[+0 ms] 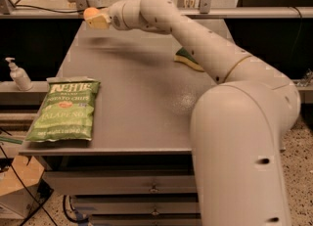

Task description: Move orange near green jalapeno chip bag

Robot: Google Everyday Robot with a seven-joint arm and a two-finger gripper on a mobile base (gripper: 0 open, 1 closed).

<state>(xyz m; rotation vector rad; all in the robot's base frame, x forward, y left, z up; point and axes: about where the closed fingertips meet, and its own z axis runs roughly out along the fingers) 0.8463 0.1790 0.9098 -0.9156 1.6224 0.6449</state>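
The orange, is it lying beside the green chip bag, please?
No, the gripper holds the orange at the table's far end, apart from the green jalapeno chip bag.

Behind bag (64,110): orange (89,12), seemingly in gripper (96,19)

We see the orange (89,12), small, round and matte, clasped at the tip of the gripper (96,19), which is raised over the far left corner of the table (146,98). The green jalapeno chip bag (63,110) lies flat, well apart from the gripper on its near side, with white lettering facing up and its silver seam pointing toward the gripper.
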